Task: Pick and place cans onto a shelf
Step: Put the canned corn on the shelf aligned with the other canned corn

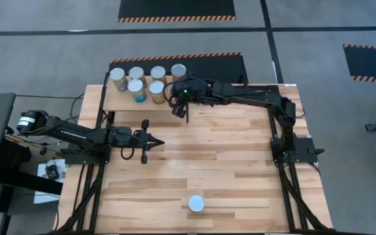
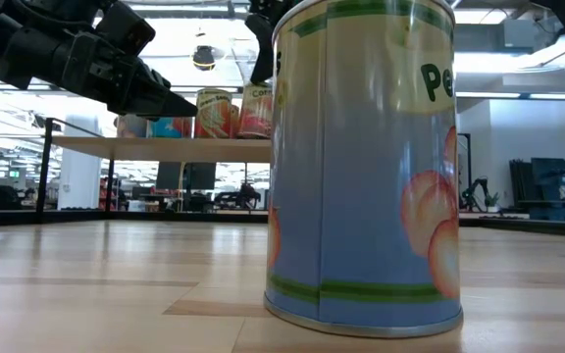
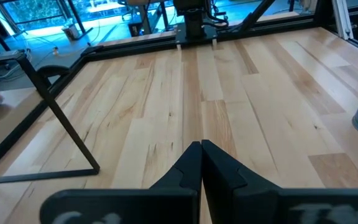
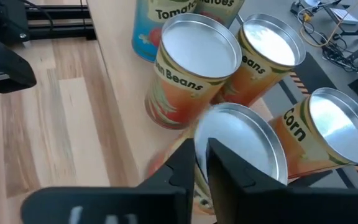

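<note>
Near the table's front edge — one upright can (image 1: 196,203), silver top up, blue label; seven more stand upright on the shelf (image 1: 119,99). Right gripper (image 1: 181,111) at the shelf edge and left gripper (image 1: 154,141) mid-table — both closed, empty

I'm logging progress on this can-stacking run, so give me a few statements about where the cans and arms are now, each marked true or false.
1. One can stands alone on the tabletop, apart from the shelf. True.
2. The left gripper holds a can. False: its fingers are shut on nothing, over bare planks.
3. The right gripper is at the shelf, beside the grouped cans. True.
4. The shelf is bare. False: several cans stand on it.
5. The lone can lies on its side. False: it stands upright.
</note>
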